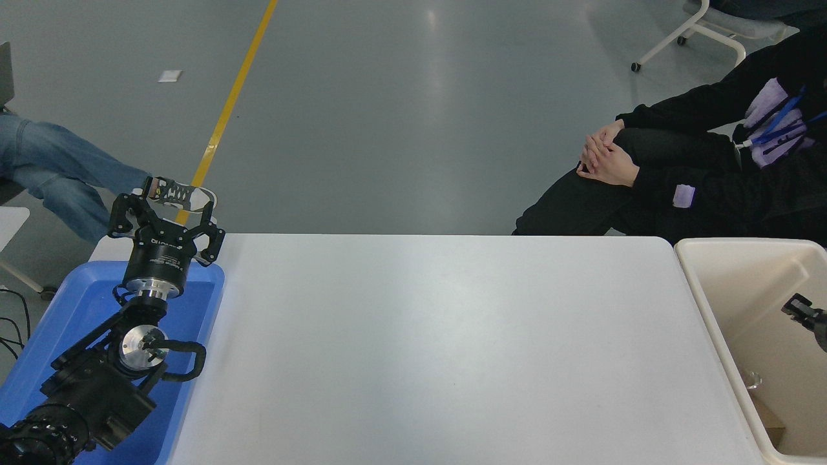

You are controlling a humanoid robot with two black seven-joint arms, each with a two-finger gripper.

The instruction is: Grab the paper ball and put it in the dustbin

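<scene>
The dustbin (pixel 701 303) stands against the right end of the white table (pixel 439 349), cream-white, thick-rimmed and deep, its right part cut off by the picture's edge. The paper ball cannot be identified with certainty: a tan-brown scrap (pixel 769 423) shows low in the bin's near corner, next to a small clear item on the bin floor, but too little of it is visible to confirm what it is. The right gripper (pixel 803 310) enters from the right edge over the bin's interior; only a black tip is in view, and the state of its jaws cannot be told. The table top is matte white with soft reflections. At its left end sits a shallow blue tray (pixel 200 303), above which the left arm is parked; the left gripper (pixel 166 223) points toward the far edge with its jaws spread apart and nothing between them. Beyond the table is a grey glossy floor crossed by a yellow line (pixel 232 97). A person in black clothing (pixel 704 174) sits at the far right, hands clasped on a knee; a leg in blue jeans (pixel 58 174) shows at the far left. A white wheeled chair frame (pixel 698 32) stands at the top right.
</scene>
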